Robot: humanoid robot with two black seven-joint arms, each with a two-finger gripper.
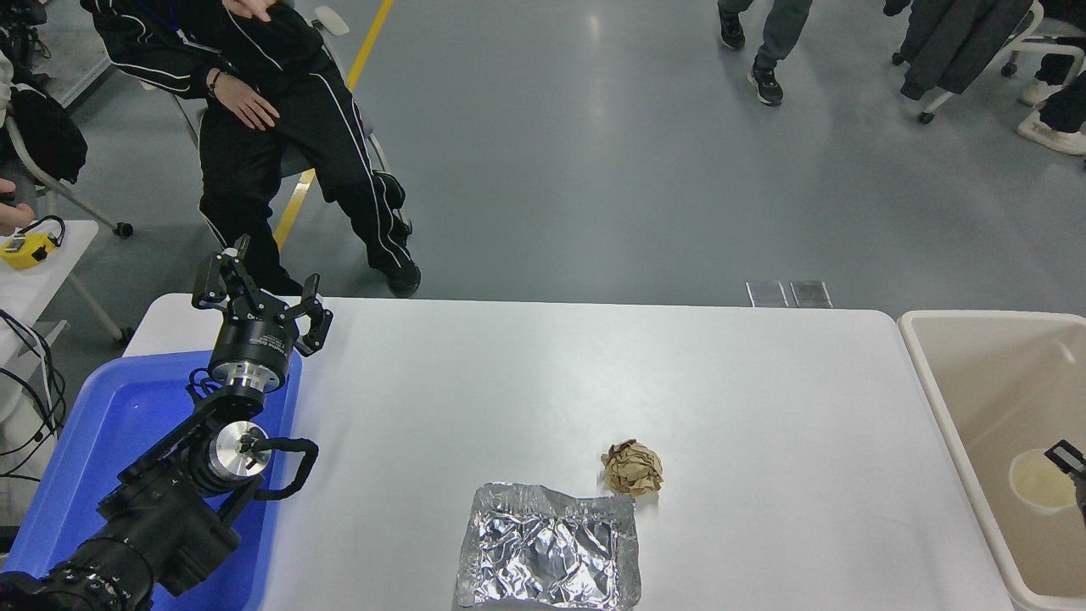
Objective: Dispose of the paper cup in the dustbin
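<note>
Head view: cup (1040,481) sits at right edge of frame, mouth up, cream inside showing, over the open bin (933,399); can't tell if it's held or already loose. Right gripper (1071,465) barely peeks in at the frame edge, touching or just beside the cup rim; finger state can't tell, too little visible. Looks like the drop spot, well inside the walls so nothing spills back onto the table (526,382). Left gripper (259,293) parked lower left, fingers spread wide, empty, above the blue bin (76,458). Paper ball (632,468) and foil (547,556) lie bottom centre, untouched. Person seated upper left, clear of the arms.
</note>
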